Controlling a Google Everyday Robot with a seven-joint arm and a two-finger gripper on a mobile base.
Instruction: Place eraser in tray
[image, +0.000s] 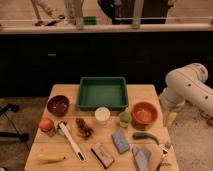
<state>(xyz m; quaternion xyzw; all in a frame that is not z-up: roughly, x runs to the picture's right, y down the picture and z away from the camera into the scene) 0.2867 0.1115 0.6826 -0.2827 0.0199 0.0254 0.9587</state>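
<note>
fingers (170, 118) hang beside the right edge of the surface (150, 92), under the bend of the white arm (187, 87). they are spread wide, though not fully, hold nothing, and touch none of the objects.

eraser (102, 155), tan on top and dark beneath, lies flat near the front edge of the surface, set at an angle. just to its right is a blue-grey pad (120, 141), to its left the long white-handled brush (70, 140), and further back the white cup (102, 115). beyond the cup, at the far side of the surface, sits the green tray (102, 95), with nothing in it. the orange bowl (145, 112) stands to the tray's front right and the maroon bowl (58, 105) to its front left.

judging by this, the task has not begun in earnest: the eraser is untouched and well apart from the fingers. the reach across to it, the grasp, the lift over the cup and the release into the tray are all left to do.
</note>
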